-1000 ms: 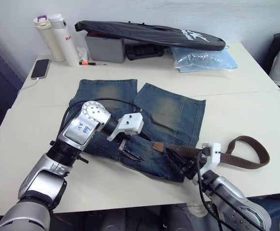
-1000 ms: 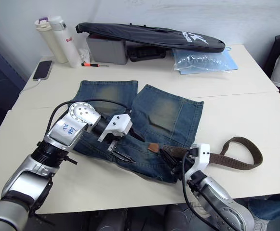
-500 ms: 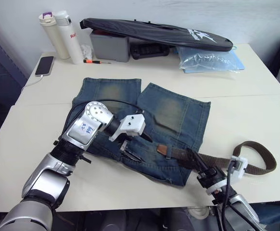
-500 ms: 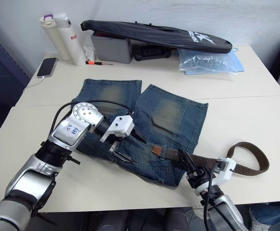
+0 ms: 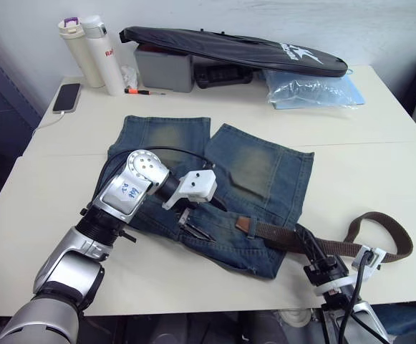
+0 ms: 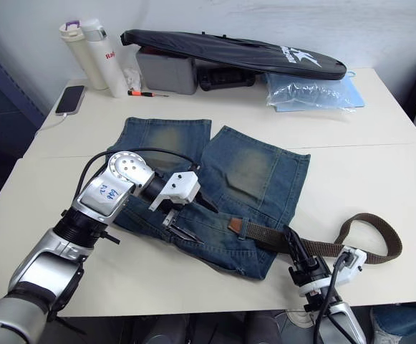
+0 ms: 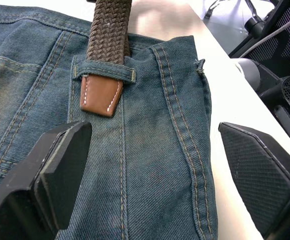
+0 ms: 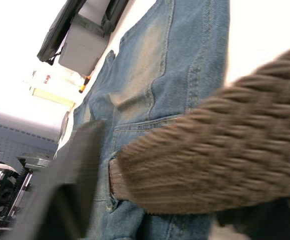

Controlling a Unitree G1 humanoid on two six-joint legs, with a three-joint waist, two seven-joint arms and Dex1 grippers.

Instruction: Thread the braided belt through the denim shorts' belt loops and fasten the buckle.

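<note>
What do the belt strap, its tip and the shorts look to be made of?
The braided belt looks like woven brown fabric cord, matte; the plaited weave is plain in the left wrist view. Its tip looks like smooth tan leather or imitation, edged with white stitching. The denim shorts show diagonal twill, tan seam stitching and faded patches: cotton denim, most likely.
</note>
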